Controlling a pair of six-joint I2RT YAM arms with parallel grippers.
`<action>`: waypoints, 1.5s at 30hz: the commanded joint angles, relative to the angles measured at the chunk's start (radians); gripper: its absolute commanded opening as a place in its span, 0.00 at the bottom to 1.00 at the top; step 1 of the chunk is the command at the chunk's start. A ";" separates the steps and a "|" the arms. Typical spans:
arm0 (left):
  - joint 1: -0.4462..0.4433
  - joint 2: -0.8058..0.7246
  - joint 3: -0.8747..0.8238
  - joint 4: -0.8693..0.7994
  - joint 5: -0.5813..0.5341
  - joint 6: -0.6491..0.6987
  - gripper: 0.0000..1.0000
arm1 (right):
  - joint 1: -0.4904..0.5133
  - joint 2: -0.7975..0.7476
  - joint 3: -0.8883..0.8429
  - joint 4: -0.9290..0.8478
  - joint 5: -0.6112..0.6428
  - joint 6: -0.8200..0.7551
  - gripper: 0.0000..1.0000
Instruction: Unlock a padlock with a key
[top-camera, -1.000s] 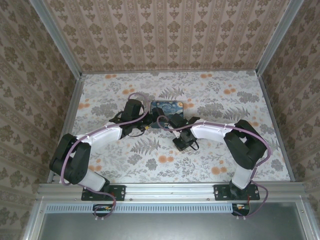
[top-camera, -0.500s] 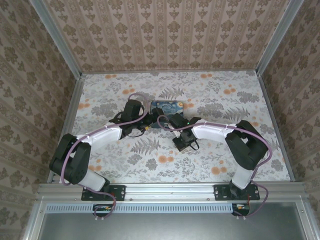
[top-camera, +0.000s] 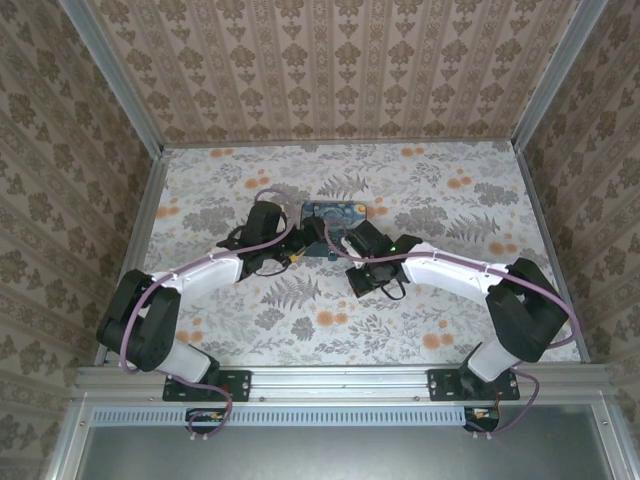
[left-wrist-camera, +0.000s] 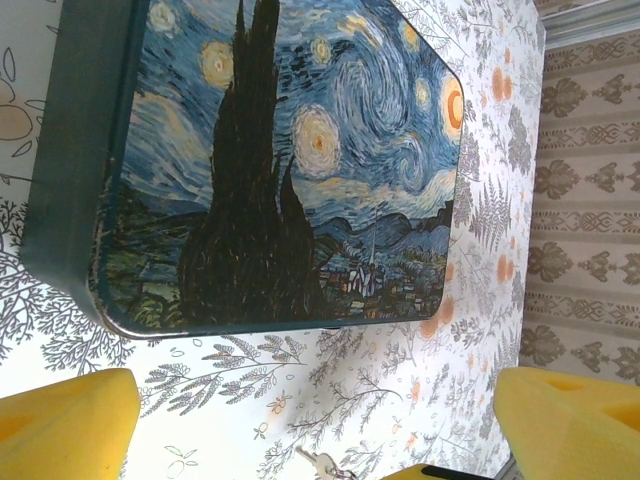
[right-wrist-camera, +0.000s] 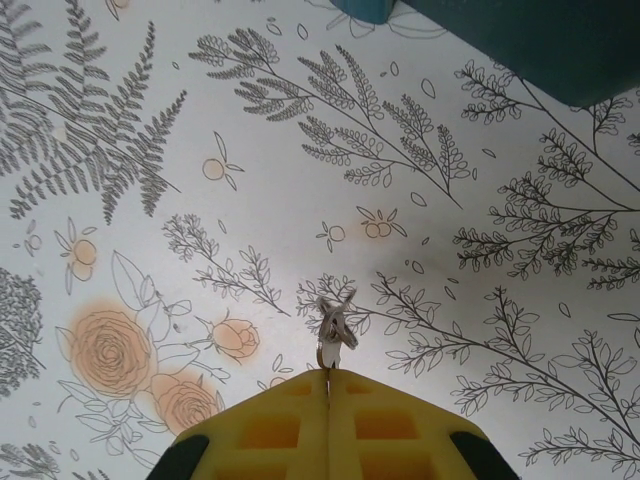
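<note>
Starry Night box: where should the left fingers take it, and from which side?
Likely across its short span, one finger on each long wall, from straight above: the box lies flat, lid up, and its length looks wider than the open left fingers.

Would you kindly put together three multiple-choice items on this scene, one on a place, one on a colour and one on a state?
1. Where is the painted box?
A. On the table, ahead of the left gripper.
B. Held in the air.
C. On a shelf.

2. What colour are the grippers' fingers?
A. Red.
B. Yellow.
C. White.

3. How is the right gripper?
A. Wide open.
B. Shut on the box.
C. Shut on a small key.

1 A: it lies flat beyond the open fingers.
2 B: both wrist views show yellow.
3 C: its fingertips pinch the key.
</note>
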 joint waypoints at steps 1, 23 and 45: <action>-0.006 -0.026 -0.016 0.038 0.018 -0.044 1.00 | -0.002 -0.041 0.000 -0.006 -0.033 0.030 0.00; -0.065 -0.021 -0.066 0.394 0.045 -0.563 0.86 | -0.060 -0.164 0.224 0.072 -0.122 0.189 0.00; -0.124 0.102 -0.101 0.803 -0.048 -0.847 0.71 | -0.062 -0.132 0.206 0.197 -0.153 0.256 0.00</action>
